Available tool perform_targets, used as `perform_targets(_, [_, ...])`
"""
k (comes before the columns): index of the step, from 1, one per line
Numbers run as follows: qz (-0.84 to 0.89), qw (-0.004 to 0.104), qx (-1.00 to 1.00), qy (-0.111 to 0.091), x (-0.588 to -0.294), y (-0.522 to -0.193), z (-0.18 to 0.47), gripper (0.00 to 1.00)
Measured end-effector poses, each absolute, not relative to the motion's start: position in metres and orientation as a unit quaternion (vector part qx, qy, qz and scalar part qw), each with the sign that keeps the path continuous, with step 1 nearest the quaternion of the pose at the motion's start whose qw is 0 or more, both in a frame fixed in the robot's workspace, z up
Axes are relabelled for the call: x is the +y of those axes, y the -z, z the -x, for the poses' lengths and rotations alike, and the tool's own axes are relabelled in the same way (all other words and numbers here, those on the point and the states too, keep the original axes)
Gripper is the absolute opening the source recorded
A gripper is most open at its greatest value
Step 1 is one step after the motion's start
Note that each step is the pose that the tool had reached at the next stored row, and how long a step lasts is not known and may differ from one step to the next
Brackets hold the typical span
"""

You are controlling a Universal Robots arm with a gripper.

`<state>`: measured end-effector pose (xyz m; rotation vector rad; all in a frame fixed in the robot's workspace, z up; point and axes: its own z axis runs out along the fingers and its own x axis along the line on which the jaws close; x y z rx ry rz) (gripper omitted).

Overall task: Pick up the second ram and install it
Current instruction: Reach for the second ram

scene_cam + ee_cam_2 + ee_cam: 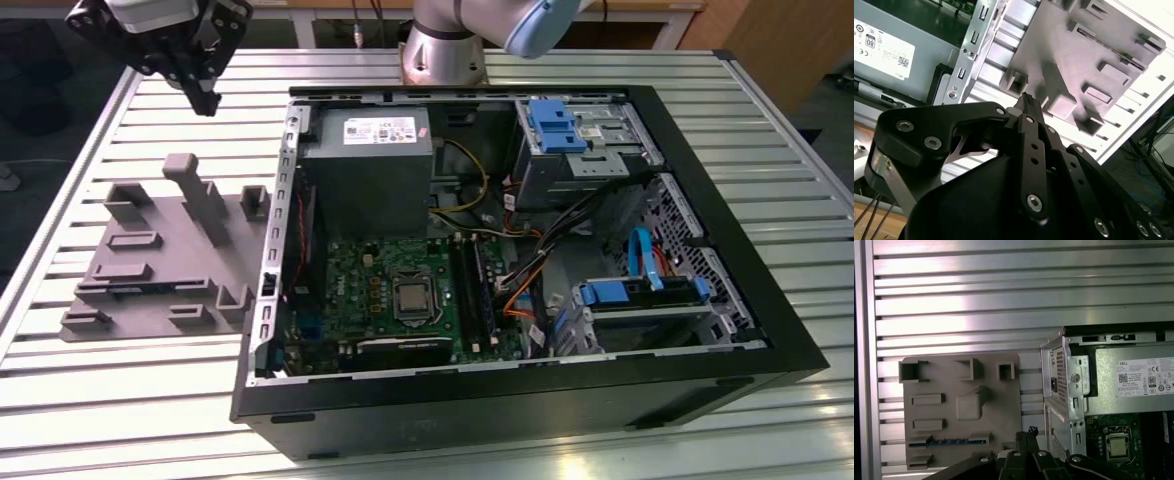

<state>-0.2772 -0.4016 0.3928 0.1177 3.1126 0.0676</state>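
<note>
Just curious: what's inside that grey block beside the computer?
One slot of the grey block holds the second ram, blue-green edge showing; its lower part is hidden in the slot.

This is a robotics lab or workshop. A slotted aluminium table (120, 400) carries the bolted-down base of a robot arm (441, 50). On it lie an open desktop computer case (534, 405), its boards and cables bare, and a grey plastic holder block (160, 250). Wooden furniture (787, 40) stands behind.
</note>
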Motion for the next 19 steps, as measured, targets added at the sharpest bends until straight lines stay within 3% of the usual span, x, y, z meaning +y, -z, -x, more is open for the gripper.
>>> perform_targets(19, [-0.038, 0.013, 0.999, -0.022, -0.411, -0.393, 0.309, 0.11])
